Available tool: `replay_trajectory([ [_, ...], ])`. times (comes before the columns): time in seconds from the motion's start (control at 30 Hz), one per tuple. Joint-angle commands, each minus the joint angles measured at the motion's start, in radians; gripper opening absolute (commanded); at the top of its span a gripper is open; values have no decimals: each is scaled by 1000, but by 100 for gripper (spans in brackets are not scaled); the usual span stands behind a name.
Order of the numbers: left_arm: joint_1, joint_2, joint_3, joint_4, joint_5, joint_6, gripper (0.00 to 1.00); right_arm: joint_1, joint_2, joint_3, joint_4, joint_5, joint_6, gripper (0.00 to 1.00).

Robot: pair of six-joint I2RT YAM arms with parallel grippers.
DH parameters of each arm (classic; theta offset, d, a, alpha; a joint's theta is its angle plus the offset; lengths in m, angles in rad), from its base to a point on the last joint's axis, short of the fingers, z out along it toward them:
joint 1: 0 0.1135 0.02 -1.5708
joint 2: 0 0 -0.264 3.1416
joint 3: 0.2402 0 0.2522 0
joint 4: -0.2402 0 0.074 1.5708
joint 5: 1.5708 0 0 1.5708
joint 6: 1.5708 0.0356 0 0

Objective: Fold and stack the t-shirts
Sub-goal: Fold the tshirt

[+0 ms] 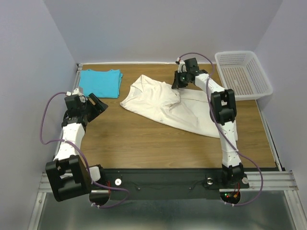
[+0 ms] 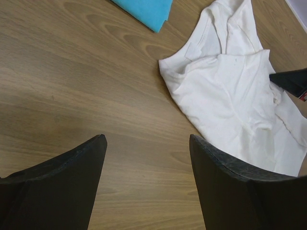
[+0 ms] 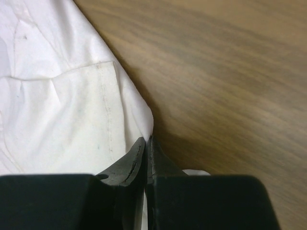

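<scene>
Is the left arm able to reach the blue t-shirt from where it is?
Probably yes. The turquoise t-shirt lies folded just beyond the left pincer, which is open, with only bare table between them. The cream t-shirt sits off to the side, not in the way.

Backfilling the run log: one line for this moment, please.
right claw: shut on cream shirt edge | left claw: open, empty, over table | blue shirt: far left, apart | stack: not yet made
</scene>
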Motion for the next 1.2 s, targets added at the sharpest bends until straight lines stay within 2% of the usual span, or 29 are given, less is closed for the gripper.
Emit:
replay_trajectory([
  [0.0, 1, 1, -6, 38, 36, 26, 80, -4, 32, 150, 102, 92, 79, 1],
  [0.2, 1, 24, -5, 40, 56, 35, 80, -7, 140, 317, 128, 224, 148, 1],
  [0.43, -4, 39, -3, 55, 98, 23, 80, -7, 184, 344, 203, 306, 135, 2],
  [0.47, -7, 45, -2, 61, 102, 20, 80, -6, 184, 344, 205, 306, 131, 7],
  [0.5, -13, 48, -2, 65, 111, 17, 80, -6, 180, 342, 206, 300, 121, 20],
  [0.6, -27, 60, 3, 80, 117, 0, 80, -7, 148, 327, 209, 267, 89, 38],
  [0.8, -50, 56, 21, 80, 117, -2, 80, -6, -18, 281, 211, 237, -17, 56],
  [0.9, -50, 31, 43, 81, 102, 15, 80, -6, -156, 182, 202, 199, -103, 64],
  [1.0, -51, -16, 61, 68, 63, 37, 80, -6, -363, -21, 130, 17, -322, 69],
  [1.07, -51, -47, 58, 63, 40, 44, 80, -6, -472, -145, 79, -29, -430, 69],
  [1.1, -50, -80, 55, 61, 25, 44, 80, -7, -536, -291, 50, -47, -488, 71],
  [1.13, -50, -96, 44, 61, 17, 46, 80, -6, -643, -353, -32, -55, -622, 72],
  [1.17, -48, -128, 38, 66, 10, 46, 81, -6, -750, -492, -86, -30, -664, 73],
])
